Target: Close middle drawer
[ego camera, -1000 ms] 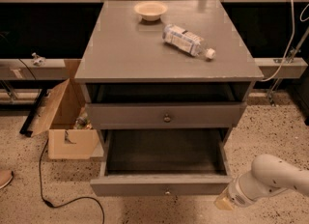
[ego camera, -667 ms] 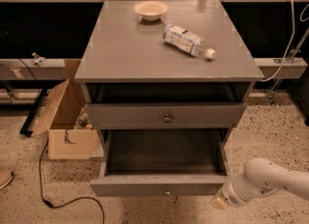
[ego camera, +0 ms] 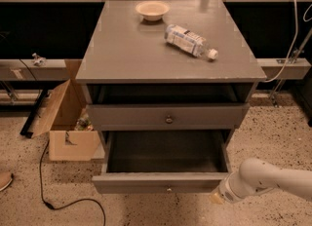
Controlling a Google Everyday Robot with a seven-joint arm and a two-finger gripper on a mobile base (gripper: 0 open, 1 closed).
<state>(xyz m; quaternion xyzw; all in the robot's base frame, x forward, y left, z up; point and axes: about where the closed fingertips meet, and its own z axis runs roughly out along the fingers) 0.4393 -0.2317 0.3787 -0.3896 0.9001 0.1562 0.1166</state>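
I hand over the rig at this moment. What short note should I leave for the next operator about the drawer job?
The gripper sits low on the right, next to the right end of the middle drawer front. It is in contact with the front.
The middle drawer is pulled far out, below the upper front.
Done: approach, and the push has begun.
Left: push the front in until it is flush.
A bowl and a lying bottle are on the cabinet top.
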